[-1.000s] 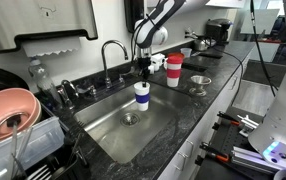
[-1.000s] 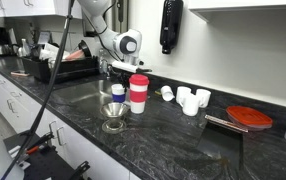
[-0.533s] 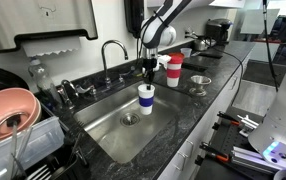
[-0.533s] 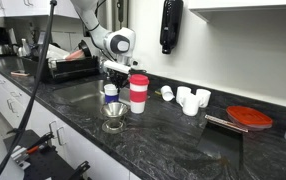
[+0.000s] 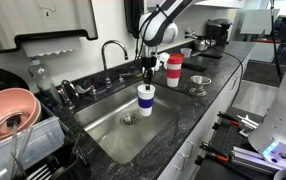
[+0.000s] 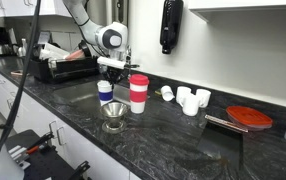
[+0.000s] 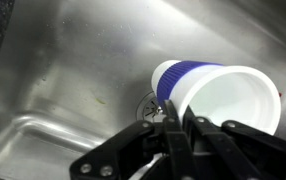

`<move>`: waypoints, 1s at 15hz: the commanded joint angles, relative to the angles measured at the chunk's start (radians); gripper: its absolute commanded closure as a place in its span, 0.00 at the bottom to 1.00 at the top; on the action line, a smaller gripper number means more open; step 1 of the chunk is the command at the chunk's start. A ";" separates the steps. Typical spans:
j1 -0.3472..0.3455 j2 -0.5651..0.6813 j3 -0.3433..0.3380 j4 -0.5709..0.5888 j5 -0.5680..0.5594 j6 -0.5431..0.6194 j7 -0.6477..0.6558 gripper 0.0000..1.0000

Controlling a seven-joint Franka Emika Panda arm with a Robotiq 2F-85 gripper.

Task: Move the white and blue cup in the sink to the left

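The white and blue cup (image 5: 145, 97) hangs over the sink (image 5: 168, 128), close to the round drain (image 5: 131, 118). My gripper (image 5: 146, 78) is shut on its white rim from above. In an exterior view the cup (image 6: 105, 92) shows under the gripper (image 6: 108, 76), at the near end of the sink (image 6: 75, 93). In the wrist view the cup (image 7: 188, 78) is tilted toward the camera, with the fingers (image 7: 178, 125) pinching its rim wall and the drain (image 7: 148, 103) behind. I cannot tell whether the cup touches the sink floor.
A red and white cup (image 5: 173, 70) and a small metal cone strainer (image 5: 199, 84) stand on the dark counter beside the sink. The faucet (image 5: 111, 55) rises behind the basin. A dish rack with a pink bowl (image 5: 8, 112) stands at the far end. White cups (image 6: 190, 100) and a red-lidded food container (image 6: 249, 117) lie farther along.
My gripper has carried the cup a short way along the sink, away from the red and white cup. The grip on the rim is unchanged.
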 commanded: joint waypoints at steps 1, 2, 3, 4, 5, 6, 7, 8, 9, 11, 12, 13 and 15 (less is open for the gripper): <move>0.011 -0.027 0.009 -0.019 -0.027 0.010 -0.079 0.98; 0.016 -0.022 0.013 -0.008 -0.037 0.003 -0.103 0.98; 0.020 -0.020 0.020 0.003 -0.045 -0.002 -0.138 0.98; 0.024 -0.019 0.029 0.013 -0.050 -0.008 -0.174 0.98; 0.030 -0.014 0.038 0.032 -0.061 -0.023 -0.214 0.98; 0.038 -0.007 0.044 0.052 -0.076 -0.036 -0.245 0.98; 0.047 0.003 0.051 0.075 -0.091 -0.049 -0.275 0.98; 0.055 0.012 0.058 0.096 -0.099 -0.060 -0.305 0.98; 0.064 0.026 0.065 0.123 -0.109 -0.078 -0.332 0.98; 0.082 0.055 0.081 0.174 -0.120 -0.114 -0.389 0.98; 0.091 0.069 0.089 0.198 -0.125 -0.134 -0.419 0.98; 0.101 0.086 0.096 0.226 -0.137 -0.159 -0.443 0.98; 0.118 0.122 0.100 0.279 -0.169 -0.205 -0.482 0.98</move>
